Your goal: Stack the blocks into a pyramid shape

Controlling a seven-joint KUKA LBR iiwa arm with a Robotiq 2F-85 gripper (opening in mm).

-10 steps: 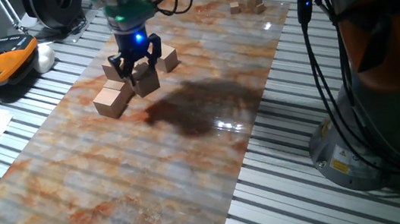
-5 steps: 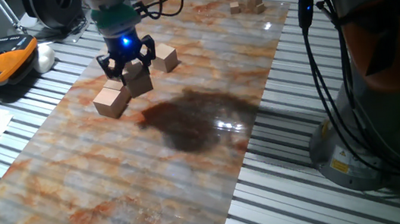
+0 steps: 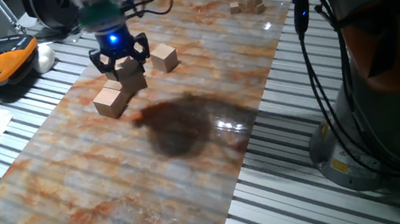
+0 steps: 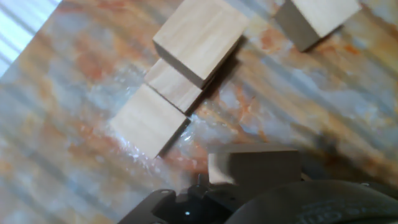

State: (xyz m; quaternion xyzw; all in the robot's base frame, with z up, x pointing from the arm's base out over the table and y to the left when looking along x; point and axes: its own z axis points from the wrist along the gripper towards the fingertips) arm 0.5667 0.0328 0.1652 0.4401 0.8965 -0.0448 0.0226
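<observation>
My gripper (image 3: 122, 63) is shut on a light-tan wooden block (image 3: 131, 73) and holds it above the table, beside a row of blocks. In the fixed view one block of the row (image 3: 110, 101) lies front left and another (image 3: 114, 85) lies just behind it. A lone block (image 3: 165, 56) sits to the right. In the hand view the held block (image 4: 255, 168) is at the bottom. Two blocks (image 4: 147, 121) (image 4: 174, 85) lie in a line on the table, and a third (image 4: 199, 36) looks stacked at the far end. The lone block (image 4: 316, 18) is top right.
Smaller wooden pieces (image 3: 248, 2) are heaped at the far end of the marbled board (image 3: 191, 166). An orange and black device (image 3: 3, 63) lies off the board at left. The robot base (image 3: 380, 82) and cables stand at right.
My gripper has moved left and away from the camera with the block in it. The blocks on the table have not moved.
</observation>
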